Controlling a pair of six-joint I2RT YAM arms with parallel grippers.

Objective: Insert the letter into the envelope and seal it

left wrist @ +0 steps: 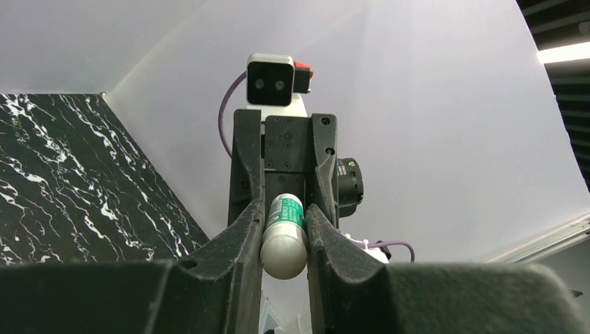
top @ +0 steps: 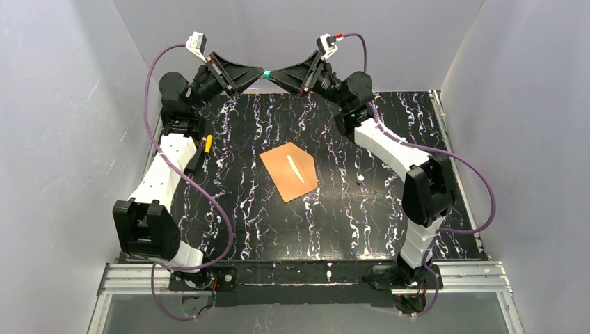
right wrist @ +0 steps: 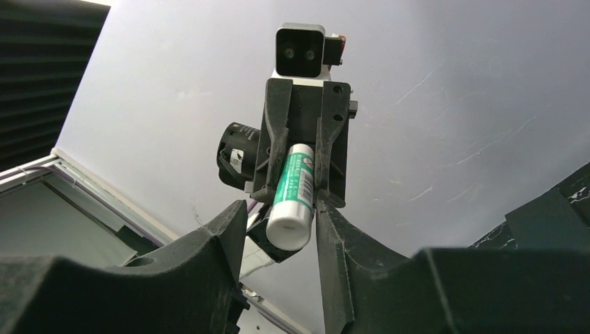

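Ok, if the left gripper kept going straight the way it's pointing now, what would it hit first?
The right gripper, which faces the left gripper nearly tip to tip; only the glue stick the left one holds lies between them. The exact gap is unclear.

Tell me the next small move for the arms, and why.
Probably draw the right gripper straight back off the glue stick. The left gripper is shut on the stick, while the right jaws stand apart with a gap on one side, so the left alone seems to hold it. The envelope lies flat on the table.
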